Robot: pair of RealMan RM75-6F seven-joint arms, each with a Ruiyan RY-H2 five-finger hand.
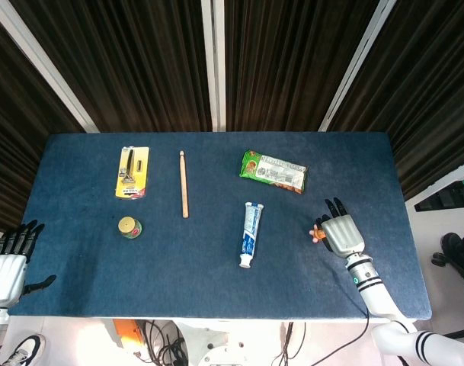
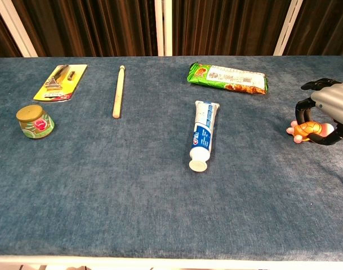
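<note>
My right hand [image 1: 341, 231] [image 2: 330, 108] is low over the right side of the blue table [image 1: 201, 274]. Its fingers curl around a small orange toy [image 1: 317, 233] [image 2: 306, 130], which it holds at table level. A blue and white toothpaste tube [image 1: 250, 235] [image 2: 203, 135] lies left of that hand, cap toward me. My left hand [image 1: 7, 263] hangs off the table's left edge, fingers apart and holding nothing; the chest view does not show it.
A green snack packet [image 1: 273, 170] [image 2: 227, 77] lies at the back right. A wooden stick [image 1: 184, 184] [image 2: 119, 91] and a yellow razor pack [image 1: 131, 172] [image 2: 60, 82] lie at the back left. A small lidded jar [image 1: 129, 226] [image 2: 35, 121] stands in front of the pack.
</note>
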